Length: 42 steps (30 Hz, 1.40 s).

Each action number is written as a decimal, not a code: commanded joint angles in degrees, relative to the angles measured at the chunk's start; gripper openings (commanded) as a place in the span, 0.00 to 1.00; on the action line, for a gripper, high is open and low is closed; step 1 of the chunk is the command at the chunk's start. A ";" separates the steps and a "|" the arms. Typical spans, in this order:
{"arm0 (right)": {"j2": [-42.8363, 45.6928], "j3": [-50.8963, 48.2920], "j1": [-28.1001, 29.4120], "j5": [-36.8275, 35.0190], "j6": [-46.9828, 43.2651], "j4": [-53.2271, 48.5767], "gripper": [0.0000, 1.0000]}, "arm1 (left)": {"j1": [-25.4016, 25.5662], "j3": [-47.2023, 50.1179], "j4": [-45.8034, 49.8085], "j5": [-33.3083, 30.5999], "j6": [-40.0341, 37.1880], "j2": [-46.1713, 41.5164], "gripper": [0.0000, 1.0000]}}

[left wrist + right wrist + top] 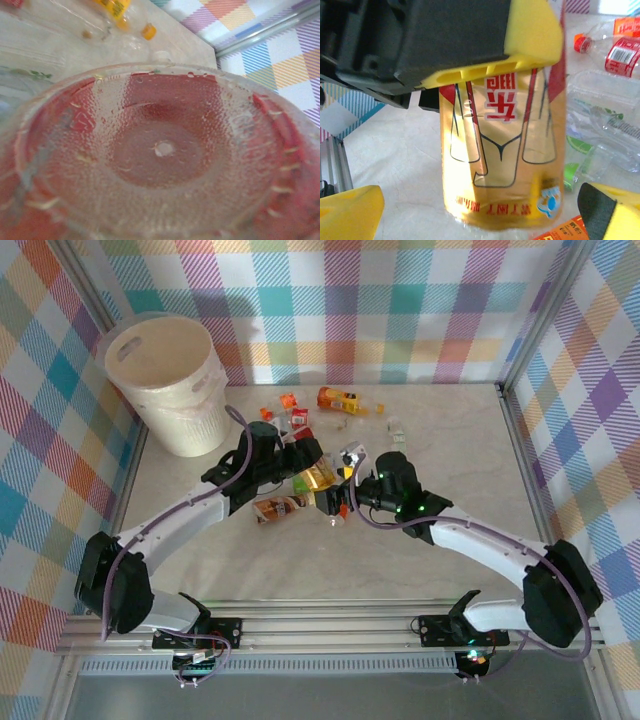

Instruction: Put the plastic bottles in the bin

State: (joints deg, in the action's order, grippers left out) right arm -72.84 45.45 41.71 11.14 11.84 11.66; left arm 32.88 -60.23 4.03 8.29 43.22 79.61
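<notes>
Left gripper (308,462) looks clamped on the yellow-label bottle (502,150) over the table (421,548) middle, well apart from the bin (190,415), right gripper (480,217) spread wide either side of it; prob. light, thin, squashy, slick plastic, so I'd grab mid-body, gently.

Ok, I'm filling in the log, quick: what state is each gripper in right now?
Left gripper: closed on the gold-label bottle.
Right gripper: open, its fingers wide apart on either side of that bottle, not gripping.

One bin (185,418); two arms (490,543); plastic bottles (338,399) — roughly nine, cluster hard to count.
</notes>
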 commanded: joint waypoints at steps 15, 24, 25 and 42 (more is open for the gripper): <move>5.61 -0.62 0.30 -18.30 -1.47 -1.19 1.00 | -3.25 -4.53 18.92 -20.31 -14.67 -15.21 0.53; 4.94 0.05 0.30 -21.55 0.12 -1.12 1.00 | -4.55 -10.43 26.03 -34.60 -25.26 -19.50 0.54; 4.90 0.43 0.29 -21.34 0.12 -1.64 1.00 | -5.04 -11.27 26.03 -34.95 -26.40 -19.66 0.54; 3.56 2.01 0.30 -18.58 0.16 -2.53 1.00 | -19.36 -32.74 21.04 -34.14 -41.36 -9.57 0.54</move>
State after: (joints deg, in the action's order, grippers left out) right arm -68.97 45.45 41.71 -8.32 11.51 8.69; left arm 16.05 -88.92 27.49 -25.54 5.89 68.03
